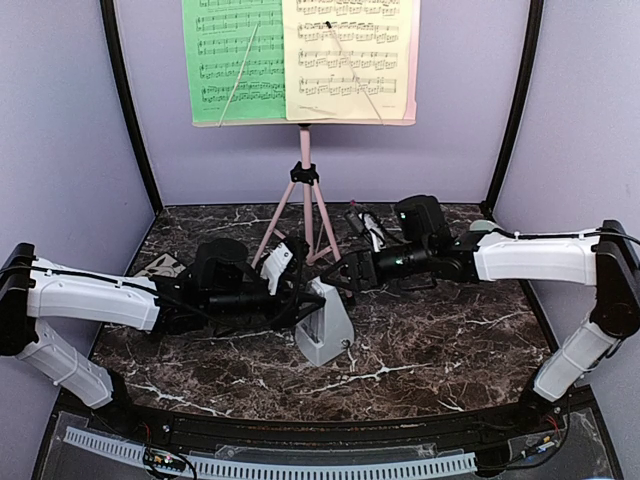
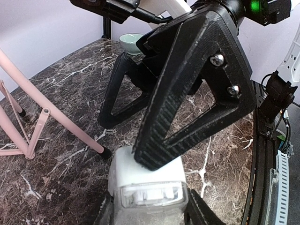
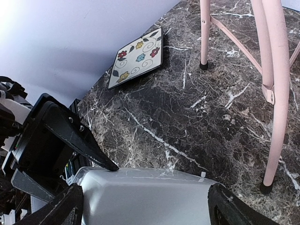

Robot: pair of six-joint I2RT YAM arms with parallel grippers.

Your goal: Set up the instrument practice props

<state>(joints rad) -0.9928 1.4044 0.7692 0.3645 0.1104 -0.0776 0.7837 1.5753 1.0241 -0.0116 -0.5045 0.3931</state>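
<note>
Starting at the far left: seeing the tile (image 3: 138, 56) lying flat by the wall, well apart from the work. Not touching that one.

Next, clamping the left gripper (image 1: 298, 298) on the metronome (image 1: 325, 335), pinching both sides near the top. Resting the metronome on the table (image 1: 440, 340), about upright, just in front of the stand's feet.

Looking up behind it: seeing the stand (image 1: 305, 175) on its three legs, holding the green sheet (image 1: 235, 60) on the left and the yellow sheet (image 1: 345, 55) on the right, side by side. Judging that part as done.

Working on the metronome now, most likely taking off its clear front cover. Doing this well by:
- holding it straight and moving slowly;
- not bumping the pink legs close by;
- not letting go before the cover is off.

Moving right: reaching in with the right gripper (image 1: 345, 275), with fingers spread wide, one on each side of the metronome. Not squeezing it yet, as far as can be told. Maybe touching the top with one fingertip; hard to tell from the left wrist view.

Ending at the far right: seeing the bowl (image 2: 131, 42) near the back edge, well apart from both grippers. Not touching that either.
</note>
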